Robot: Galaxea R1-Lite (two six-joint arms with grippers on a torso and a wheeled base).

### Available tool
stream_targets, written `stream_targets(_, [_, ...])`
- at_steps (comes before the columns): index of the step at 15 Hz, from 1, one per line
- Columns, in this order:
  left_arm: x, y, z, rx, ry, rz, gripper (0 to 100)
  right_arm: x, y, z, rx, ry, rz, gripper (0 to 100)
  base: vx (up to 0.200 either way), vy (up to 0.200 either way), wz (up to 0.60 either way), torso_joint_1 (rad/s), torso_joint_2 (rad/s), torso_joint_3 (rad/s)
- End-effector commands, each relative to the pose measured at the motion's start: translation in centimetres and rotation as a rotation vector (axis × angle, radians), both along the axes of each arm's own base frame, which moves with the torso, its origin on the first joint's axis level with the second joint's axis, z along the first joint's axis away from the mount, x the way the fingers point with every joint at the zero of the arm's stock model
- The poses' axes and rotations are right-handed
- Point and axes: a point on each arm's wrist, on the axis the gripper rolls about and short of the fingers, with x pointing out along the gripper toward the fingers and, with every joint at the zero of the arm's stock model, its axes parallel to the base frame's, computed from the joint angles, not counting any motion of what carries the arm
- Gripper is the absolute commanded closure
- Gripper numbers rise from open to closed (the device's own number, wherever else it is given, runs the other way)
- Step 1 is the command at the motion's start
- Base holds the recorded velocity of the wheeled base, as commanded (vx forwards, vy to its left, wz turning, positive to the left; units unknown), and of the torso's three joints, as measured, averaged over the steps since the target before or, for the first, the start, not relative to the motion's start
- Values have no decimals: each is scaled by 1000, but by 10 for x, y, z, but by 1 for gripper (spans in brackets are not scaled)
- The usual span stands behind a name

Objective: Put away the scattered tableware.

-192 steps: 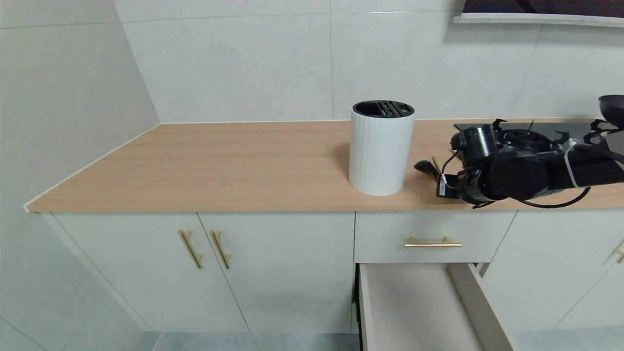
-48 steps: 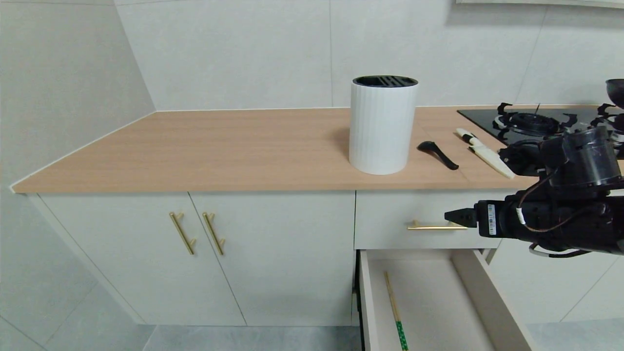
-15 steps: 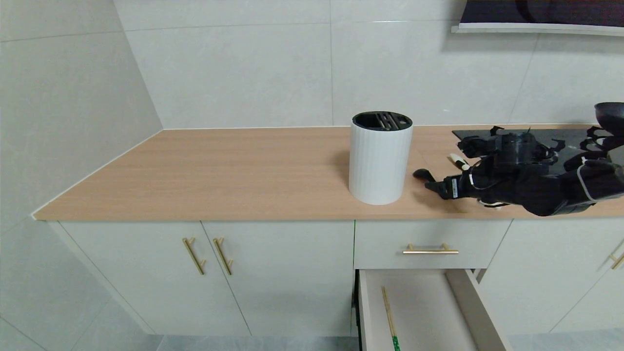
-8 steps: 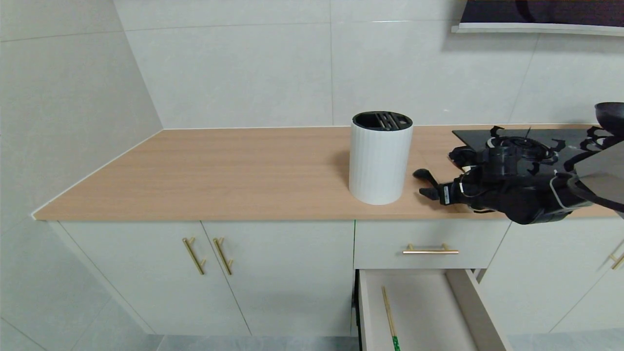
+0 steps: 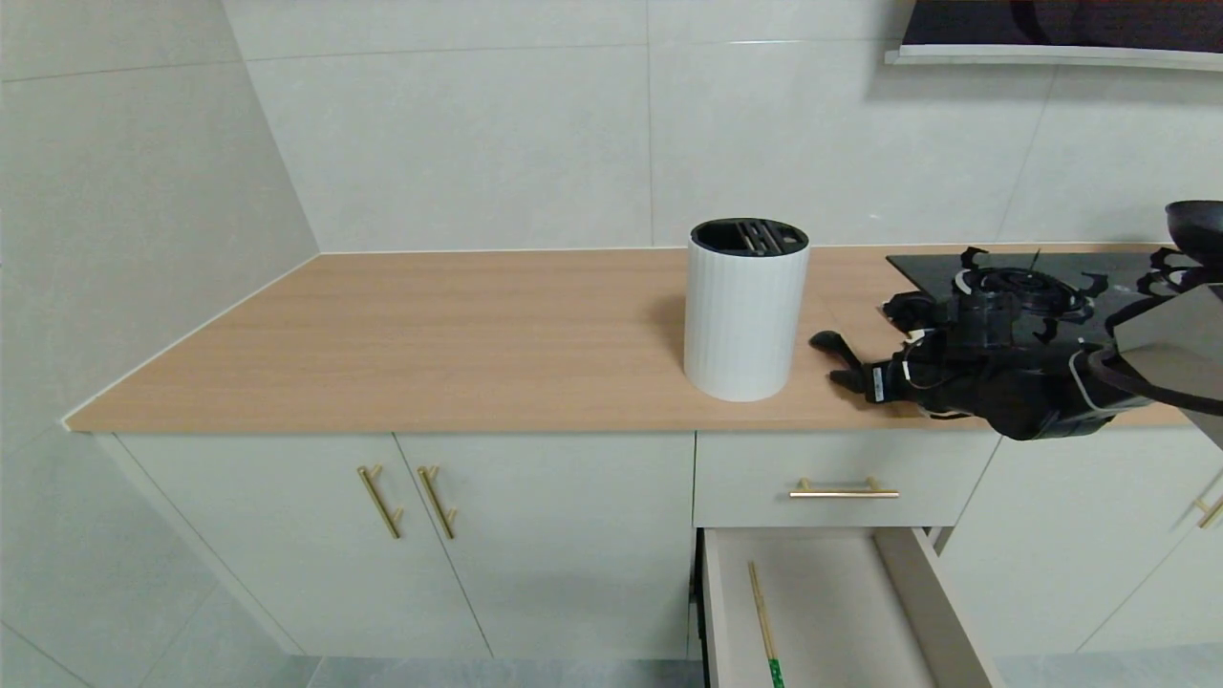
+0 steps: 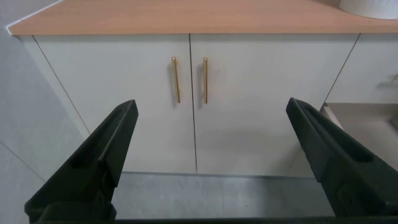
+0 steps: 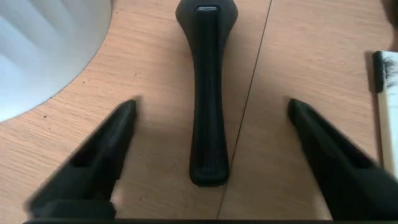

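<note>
Black spoon (image 5: 827, 342) is the piece being worked. Scene, big to small.

Countertop (image 5: 459, 325): long, wood, tiled wall behind, hob (image 5: 1013, 277) at its right end. Under it a drawer (image 5: 715, 592) stands pulled out, with chopsticks (image 5: 762, 621) lying inside. White ribbed holder (image 5: 743, 325) stands upright on the counter, with a slotted black top.

Right gripper (image 5: 846, 378) is low over the counter just right of the holder. Its fingers are spread wide and hold nothing. In the wrist view one finger sits each side of the spoon, neither touching it. Left gripper (image 6: 211, 165) is also spread wide and empty, down in front of the cabinet doors (image 6: 189, 81), well apart from the work.

The spoon lies flat on the wood near the holder's base, not touching it. A pale utensil (image 7: 388, 124) lies beside it on the side away from the holder, apart. It is mostly cut off, maybe a knife.

Handling, my guess: the spoon is light, rigid, smooth and plastic-like, not fragile. The handle is low and narrow, so the fingers must come right down to the wood. It would likely skid or swivel if pinched near an end. Best hold is across mid-handle, a bit toward the bowl for balance.

Axis: the long axis runs roughly back to front, slightly slanted. The bowl end points toward the wall and the holder, the handle tip toward the counter's front edge. The axis lines up with the gap between the fingers, so closing would squeeze the handle across its width.
</note>
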Motion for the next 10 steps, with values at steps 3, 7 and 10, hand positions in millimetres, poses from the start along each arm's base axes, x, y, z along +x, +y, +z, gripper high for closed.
stream_targets(3, [0,0,0,0,1,1,0,0,0,-1,1,3,0,100,0,0,0,0,0,0])
stream_targets(7, [0,0,0,0,1,1,0,0,0,0,1,1,0,100,0,0,0,0,0,0])
stream_targets(10, [0,0,0,0,1,1,0,-3,0,10,6,-11,-1,100,0,0,0,0,0,0])
